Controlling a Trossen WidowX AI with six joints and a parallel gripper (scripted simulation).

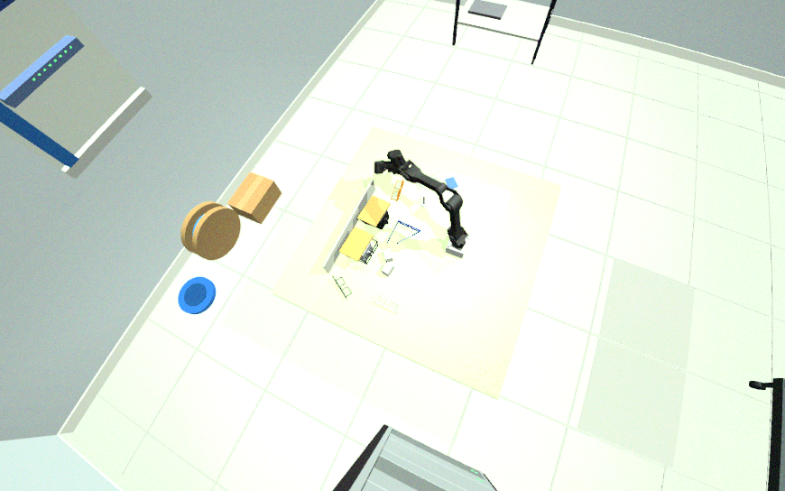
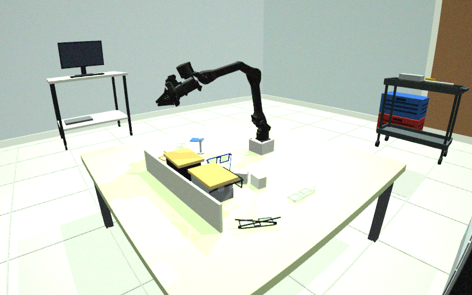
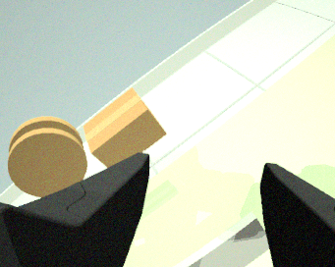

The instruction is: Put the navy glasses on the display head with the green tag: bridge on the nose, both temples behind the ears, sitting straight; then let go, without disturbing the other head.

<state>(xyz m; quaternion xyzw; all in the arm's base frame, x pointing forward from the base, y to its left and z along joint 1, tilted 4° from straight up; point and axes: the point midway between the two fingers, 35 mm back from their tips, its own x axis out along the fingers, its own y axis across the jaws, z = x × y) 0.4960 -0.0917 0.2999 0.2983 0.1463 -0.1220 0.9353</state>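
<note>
The navy glasses [image 1: 409,226] [image 2: 218,156] stand on the table with their temples spread, in front of the two display heads. One head [image 2: 180,172] is dark and the other [image 2: 225,193] is grey; both are under yellow boards. The grey one has black-framed glasses at its front. I cannot make out a green tag on either, and their faces are hidden. My gripper [image 2: 157,103] [image 3: 206,170] is partly open and empty, high above the far end of the table, beyond the dark head, tilted downward and away from the navy glasses.
A grey upright panel [image 1: 346,228] [image 2: 183,191] runs behind the heads. Orange glasses [image 1: 400,189] lie beyond the dark head, near a thin post [image 2: 200,145] and a blue square [image 1: 451,182] [image 2: 197,139]. Grey blocks [image 2: 258,180], dark glasses and pale glasses are on the nearer side.
</note>
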